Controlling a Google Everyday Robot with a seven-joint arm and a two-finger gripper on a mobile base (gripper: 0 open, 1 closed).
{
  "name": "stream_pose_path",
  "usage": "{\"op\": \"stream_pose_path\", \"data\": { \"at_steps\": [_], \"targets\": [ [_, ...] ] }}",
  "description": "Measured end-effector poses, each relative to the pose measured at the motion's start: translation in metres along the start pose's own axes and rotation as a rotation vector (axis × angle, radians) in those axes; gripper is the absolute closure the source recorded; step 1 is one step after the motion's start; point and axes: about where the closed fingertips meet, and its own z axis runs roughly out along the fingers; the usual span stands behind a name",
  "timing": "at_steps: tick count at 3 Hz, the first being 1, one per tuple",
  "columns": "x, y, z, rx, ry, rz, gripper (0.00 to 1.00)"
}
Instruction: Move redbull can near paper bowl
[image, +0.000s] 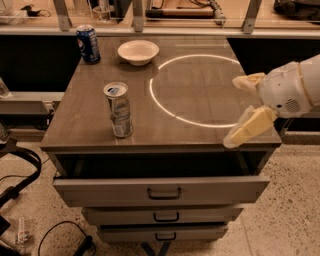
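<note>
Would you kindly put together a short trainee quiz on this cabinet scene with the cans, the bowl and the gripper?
1. True or false: the redbull can touches the paper bowl.
2. Where is the open gripper?
A. Over the paper bowl
B. At the right front corner of the tabletop, apart from the redbull can
C. Clamped on the redbull can
3. Fill in: in the picture, the Pepsi can stands to the ____ of the paper bowl.

Key: 1 false; 2 B; 3 left.
</note>
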Motion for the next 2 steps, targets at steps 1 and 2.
{"op": "stream_pose_path", "data": {
  "at_steps": [1, 2],
  "targets": [
    [-0.017, -0.001, 0.026, -0.037, -0.244, 0.029, 0.0],
    [-0.041, 0.003, 0.038, -0.065, -0.44, 0.049, 0.0]
  ]
}}
